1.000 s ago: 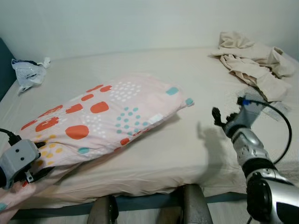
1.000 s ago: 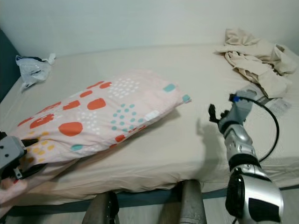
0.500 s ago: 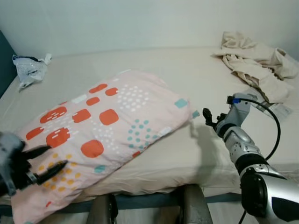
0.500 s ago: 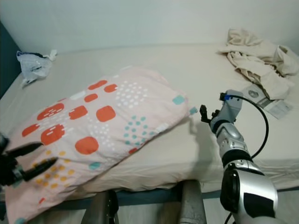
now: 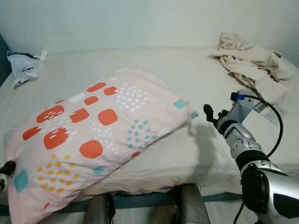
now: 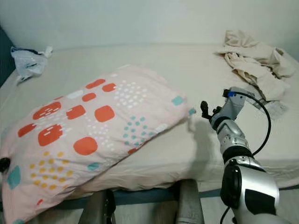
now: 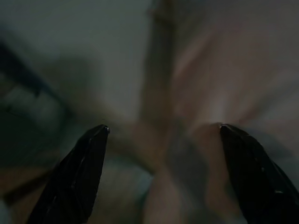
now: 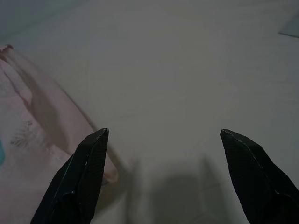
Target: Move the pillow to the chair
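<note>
The pillow lies slantwise on the bed, its near end overhanging the bed's front edge and drooping toward the floor, its far corner pointing at the right end effector. That overhang looks useful: it leaves an edge that can be pinched from the side rather than dug out of the mattress. The left end effector sits low at the pillow's near-left edge, its fingers spread apart with pale fabric close ahead of them, apparently placed to take that hanging end. The right end effector hovers just beside the far corner, fingers likewise apart and clamped on nothing, the pink corner off to one side of the gap. A crumpled cloth and a plastic bag rest well apart from the pillow. Judging by this, the lift has not yet begun.
</note>
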{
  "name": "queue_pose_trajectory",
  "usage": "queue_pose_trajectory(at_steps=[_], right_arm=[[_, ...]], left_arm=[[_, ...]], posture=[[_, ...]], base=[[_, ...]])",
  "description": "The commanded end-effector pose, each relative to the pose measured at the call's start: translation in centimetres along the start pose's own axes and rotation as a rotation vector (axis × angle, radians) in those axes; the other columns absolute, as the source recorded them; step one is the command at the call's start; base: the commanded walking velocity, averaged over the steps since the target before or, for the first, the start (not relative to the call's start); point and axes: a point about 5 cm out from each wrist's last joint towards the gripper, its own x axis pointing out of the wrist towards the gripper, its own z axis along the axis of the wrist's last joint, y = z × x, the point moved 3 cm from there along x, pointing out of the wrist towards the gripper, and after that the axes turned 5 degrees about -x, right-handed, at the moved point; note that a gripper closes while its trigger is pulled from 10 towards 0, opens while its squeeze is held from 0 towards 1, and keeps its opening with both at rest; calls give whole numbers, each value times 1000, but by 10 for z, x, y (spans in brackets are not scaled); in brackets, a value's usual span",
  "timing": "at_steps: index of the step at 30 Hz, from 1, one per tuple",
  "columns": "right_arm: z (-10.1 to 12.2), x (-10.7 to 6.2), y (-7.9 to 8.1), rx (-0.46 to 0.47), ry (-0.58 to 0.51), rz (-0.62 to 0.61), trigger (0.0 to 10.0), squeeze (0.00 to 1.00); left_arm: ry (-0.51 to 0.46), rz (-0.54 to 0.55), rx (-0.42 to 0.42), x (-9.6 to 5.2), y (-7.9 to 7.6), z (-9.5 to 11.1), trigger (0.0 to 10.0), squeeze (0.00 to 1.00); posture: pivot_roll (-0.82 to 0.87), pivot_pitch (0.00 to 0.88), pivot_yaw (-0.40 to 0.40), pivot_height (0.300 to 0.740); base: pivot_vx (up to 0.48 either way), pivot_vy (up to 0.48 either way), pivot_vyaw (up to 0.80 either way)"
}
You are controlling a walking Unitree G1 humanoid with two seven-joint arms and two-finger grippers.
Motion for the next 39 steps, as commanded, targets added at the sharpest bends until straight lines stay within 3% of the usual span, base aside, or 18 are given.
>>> queue_pose_trajectory(at_steps=[1, 5, 6, 8, 9, 11, 12, 16, 19, 25, 26, 29, 32, 36, 38, 39], right_arm=[[-7, -1, -1, 4, 28, 0, 10000, 0], [-8, -1, -1, 6, 30, 0, 10000, 0], [-8, -1, -1, 10, 30, 0, 10000, 0], [-9, -1, 0, 20, 33, 1, 10000, 0], [-9, -1, 0, 20, 33, 1, 10000, 0], [-11, -1, 0, 24, 37, 3, 10000, 0], [-11, -1, 0, 24, 37, 3, 10000, 0], [-14, -2, 3, 30, 43, 14, 10000, 0], [-15, -1, 4, 32, 45, 18, 10000, 0], [-15, -1, 5, 35, 44, 21, 10000, 0], [-16, -2, 5, 36, 44, 23, 10000, 0], [-17, -2, 5, 35, 47, 23, 10000, 0], [-18, -2, 5, 36, 49, 25, 10000, 0], [-19, -2, 8, 45, 52, 29, 10000, 0], [-19, -1, 9, 44, 52, 31, 10000, 0], [-19, -1, 10, 42, 53, 35, 10000, 0]], left_arm=[[59, 34, -69, 1, 6, -5, 10000, 1000], [79, 32, -62, 3, 5, -10, 10000, 1000], [91, 35, -100, 4, 5, -14, 10000, 1000], [128, -28, -294, 5, -5, -24, 10000, 1000], [128, -28, -294, 5, -5, -24, 10000, 1000], [153, -148, -440, 4, -24, -32, 10000, 1000], [153, -148, -440, 4, -24, -32, 10000, 1000], [150, -479, -547, -8, -72, -33, 10000, 1000], [119, -639, -597, -16, -89, -26, 10000, 1000], [55, -676, -621, -17, -84, -16, 10000, 1000], [8, -628, -635, -14, -72, -10, 10000, 1000], [-10, -627, -669, -14, -66, -5, 10000, 1000], [8, -679, -672, -19, -72, -6, 10000, 1000], [72, -823, -726, -31, -95, -15, 10000, 1000], [95, -841, -719, -32, -101, -20, 10000, 1000], [146, -855, -646, -33, -111, -31, 10000, 1000]], posture=[[87, 184, -11, 581], [87, 185, -13, 581], [90, 184, -14, 581], [91, 184, -15, 581], [91, 184, -15, 581], [91, 184, -15, 581], [91, 184, -15, 581], [83, 184, -16, 581], [80, 185, -15, 581], [78, 183, -14, 581], [81, 181, -15, 581], [82, 182, -15, 581], [86, 181, -18, 581], [86, 183, -20, 581], [86, 184, -20, 581], [86, 184, -21, 581]], base=[[0, 0, 0], [0, 0, 0], [0, 0, 0], [0, 0, 0], [0, 0, 0], [0, 0, 0], [0, 0, 0], [0, 0, 0], [0, 0, 0], [0, 0, 0], [0, 0, 0], [0, 0, 0], [0, 0, 0], [0, 0, 0], [0, 0, 0], [0, 0, 0]])
